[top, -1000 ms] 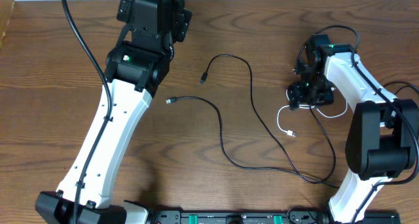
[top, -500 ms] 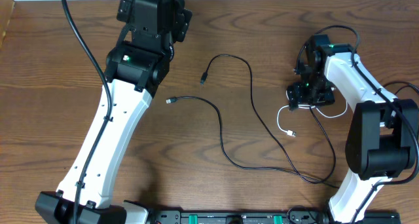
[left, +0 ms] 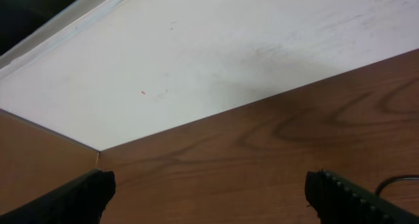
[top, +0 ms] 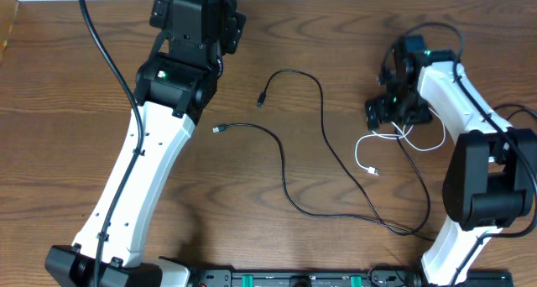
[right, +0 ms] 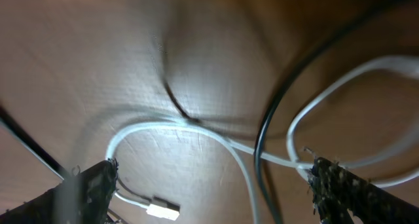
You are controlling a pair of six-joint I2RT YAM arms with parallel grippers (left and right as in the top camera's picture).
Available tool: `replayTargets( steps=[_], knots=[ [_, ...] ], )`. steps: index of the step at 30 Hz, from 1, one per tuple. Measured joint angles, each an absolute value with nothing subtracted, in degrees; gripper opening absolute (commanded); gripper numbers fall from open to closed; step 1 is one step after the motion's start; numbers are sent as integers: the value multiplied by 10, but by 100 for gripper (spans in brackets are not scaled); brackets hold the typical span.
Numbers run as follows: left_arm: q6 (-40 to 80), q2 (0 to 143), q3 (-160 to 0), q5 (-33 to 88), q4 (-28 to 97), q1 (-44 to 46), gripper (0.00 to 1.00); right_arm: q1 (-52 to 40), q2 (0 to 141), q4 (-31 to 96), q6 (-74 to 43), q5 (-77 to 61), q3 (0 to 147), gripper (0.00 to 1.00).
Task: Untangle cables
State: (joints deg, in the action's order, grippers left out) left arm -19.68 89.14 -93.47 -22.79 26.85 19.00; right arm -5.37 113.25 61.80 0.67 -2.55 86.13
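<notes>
Looking at a brown wood table point(top: 67, 86) first, w/ a white wall point(left: 229, 47) at its far edge in the left wrist view. Next biggest, the left arm point(top: 143, 169), reaching from the near edge up to the far side. Left gripper point(left: 216, 196) spread wide, nothing btw the fingers, just bare tabletop below. Right arm point(top: 466, 127) bent over the right side. Right gripper point(right: 216, 188) also spread apart, hanging low over the table w/o clamping anything. Two black cables point(top: 323, 111) lying loose mid-table, plug ends apart near the centre, long runs meeting toward the near right. White cable point(top: 361, 148) looped right under the right gripper w/ a black strand crossing it. Tiny white plug point(top: 375, 171) at its free end, on the near side.
</notes>
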Motion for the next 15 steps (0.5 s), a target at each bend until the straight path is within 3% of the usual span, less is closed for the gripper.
replayTargets(
  steps=[9, 15],
  knots=[
    [-197, 891, -935, -228, 275, 190, 98, -74, 1133, 664, 26, -52, 971, 93],
    [-197, 891, -935, -229, 280, 190, 97, -136, 1133, 696, 36, -60, 976, 94]
  ],
)
